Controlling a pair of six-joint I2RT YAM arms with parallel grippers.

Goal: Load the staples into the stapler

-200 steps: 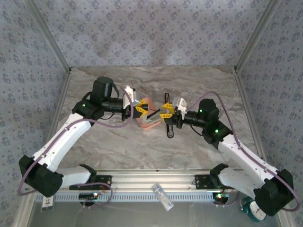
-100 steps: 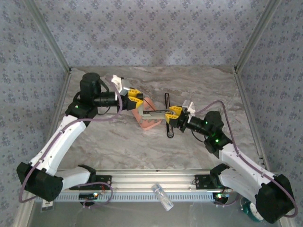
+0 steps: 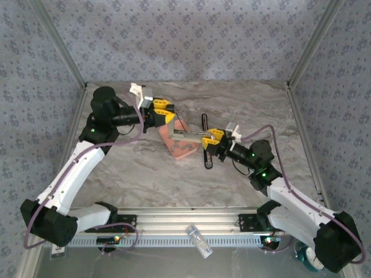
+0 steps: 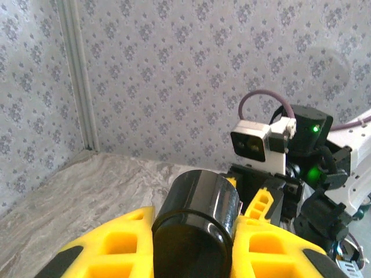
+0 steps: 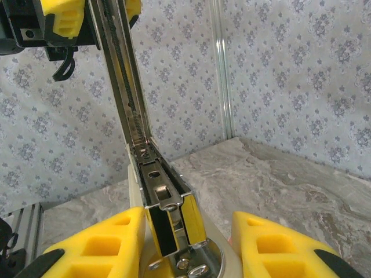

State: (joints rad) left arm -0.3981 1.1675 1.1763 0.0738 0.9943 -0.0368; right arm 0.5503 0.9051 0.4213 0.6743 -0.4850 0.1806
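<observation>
The right gripper (image 3: 210,139) pinches the stapler (image 5: 168,202) at its near end, jaws part spread around it; its open metal rail (image 3: 188,134) reaches left from there, over the far edge of the salmon tray (image 3: 184,152), towards the left gripper (image 3: 167,112). The left jaws are pressed on a black cylinder (image 4: 197,220), near the rail's far end; the staples are too small to make out from above.

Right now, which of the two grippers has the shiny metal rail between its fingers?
The right gripper: the stapler's metal rail stands between its yellow fingers; the left gripper grips a glossy black part.
</observation>
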